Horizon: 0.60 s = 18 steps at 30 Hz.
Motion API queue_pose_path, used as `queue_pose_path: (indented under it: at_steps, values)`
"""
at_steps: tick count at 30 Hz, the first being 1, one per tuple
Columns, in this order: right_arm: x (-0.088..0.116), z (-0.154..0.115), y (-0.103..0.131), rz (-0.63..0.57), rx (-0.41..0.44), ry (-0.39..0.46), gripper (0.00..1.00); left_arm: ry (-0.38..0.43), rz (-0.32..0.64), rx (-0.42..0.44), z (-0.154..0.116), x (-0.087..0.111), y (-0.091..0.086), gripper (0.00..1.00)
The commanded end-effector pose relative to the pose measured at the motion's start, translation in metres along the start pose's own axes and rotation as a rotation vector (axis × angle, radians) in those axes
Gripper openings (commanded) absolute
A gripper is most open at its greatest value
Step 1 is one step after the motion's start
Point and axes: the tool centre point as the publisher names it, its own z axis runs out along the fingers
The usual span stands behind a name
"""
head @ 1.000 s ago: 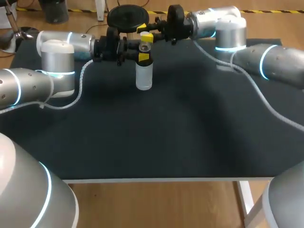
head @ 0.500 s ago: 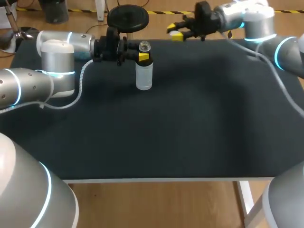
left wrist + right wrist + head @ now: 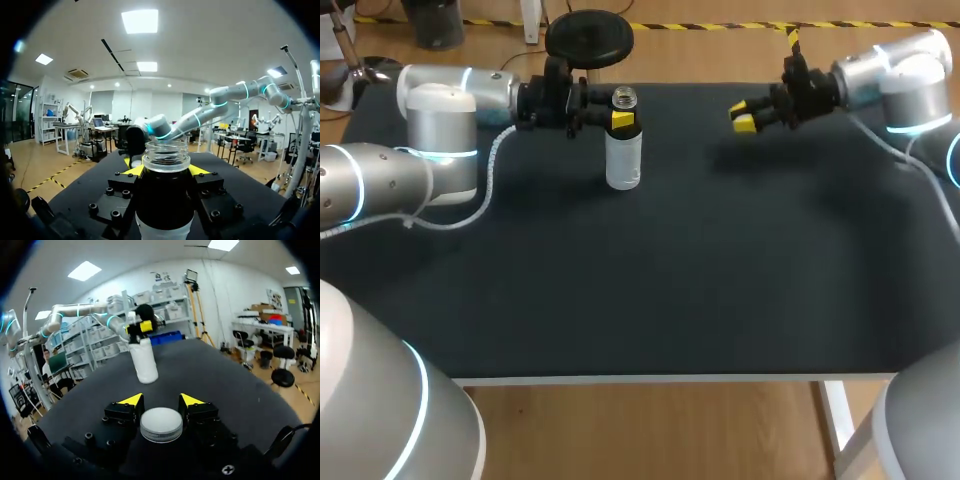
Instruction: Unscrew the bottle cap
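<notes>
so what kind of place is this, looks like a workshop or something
Most likely a robotics lab bench, judging by the rig: a black table, the left gripper clamped on an open bottle, and the right gripper holding its cap off to the side.

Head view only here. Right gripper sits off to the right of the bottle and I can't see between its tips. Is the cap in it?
Observer: Yes. The right wrist view shows a white cap between the two fingers of the right gripper, touching both.
Operator: So the bottle top is bare?
Observer: The left wrist view looks straight at it: the bottle has an open mouth with threads showing and nothing on it.
Operator: How is the left holding it?
Observer: The left gripper has one finger on each side of the bottle, just under the neck. The bottle stands upright.
</notes>
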Motion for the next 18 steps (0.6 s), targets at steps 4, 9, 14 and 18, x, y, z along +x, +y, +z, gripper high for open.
queue_pose_path:
  at_steps: [4, 9, 14, 18]
  values:
    - [0.002, 0.004, -0.024, 0.026, -0.047, -0.095, 0.00, 0.001, 0.001, 0.002, 0.000, -0.001, 0.000, 0.00]
    - [0.002, 0.002, -0.022, 0.007, -0.083, -0.095, 1.00, 0.001, 0.001, 0.002, 0.000, -0.001, 0.000, 0.00]
    - [0.005, -0.002, -0.022, -0.002, -0.090, -0.118, 1.00, 0.001, 0.001, 0.002, 0.000, -0.001, 0.000, 0.00]
    - [0.008, -0.007, -0.018, -0.004, -0.110, -0.151, 1.00, 0.001, 0.001, 0.002, 0.000, -0.001, 0.000, 1.00]
